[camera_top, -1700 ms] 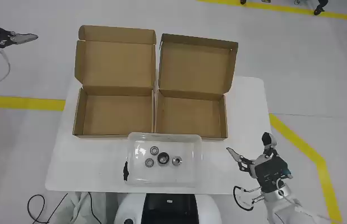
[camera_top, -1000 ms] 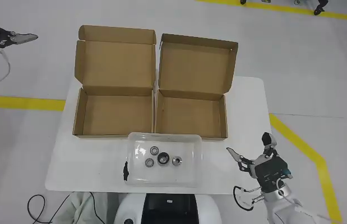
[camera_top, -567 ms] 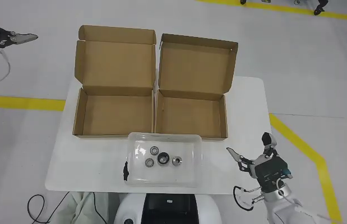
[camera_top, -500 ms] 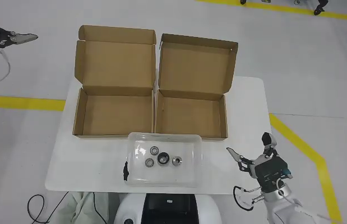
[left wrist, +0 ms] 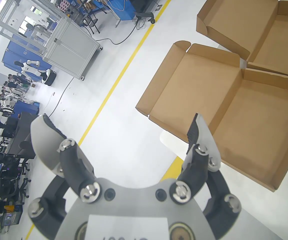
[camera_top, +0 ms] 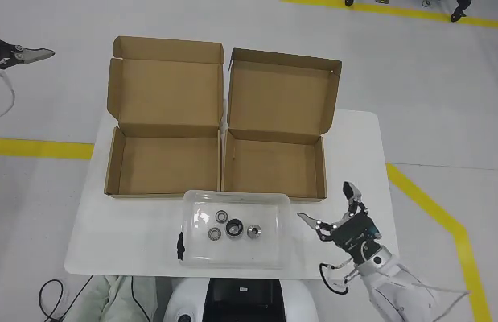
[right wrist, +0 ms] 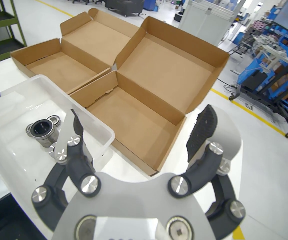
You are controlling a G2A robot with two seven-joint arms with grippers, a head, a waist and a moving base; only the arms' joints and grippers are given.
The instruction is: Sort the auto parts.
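While hovering just right of the clear tray (camera_top: 269,253), above the table (camera_top: 353,145), grips nothing with the right tool (camera_top: 323,202): jaws spread wide, aimed toward the tray's right wall. Inside the tray, near its middle, four metal auto parts (right wrist: 41,129): a small ring (camera_top: 221,216) toward the far wall, a second ring (camera_top: 214,233) nearer the front wall, a thick bearing (camera_top: 232,231) just beside that one, darker than the rest, and a silvery piece (camera_top: 253,231) closest to the right wall. Seen from the right wrist, the thick bearing standing on end, bore upward, with a ring close behind it; whether touching, cannot tell. On the tray's left wall, a black scrap (camera_top: 180,244). Just beyond the tray's far wall, two open cardboard boxes side by side and touching: left box (camera_top: 164,165), right box (camera_top: 273,169), each with its lid folded back, away from the tray. Well apart from the tray, far off past its left side, beyond the table's edge and above the floor (camera_top: 442,97) with its yellow line (camera_top: 39,148), holds the left tool (left wrist: 120,126) wide open as well, nothing between its fingers.
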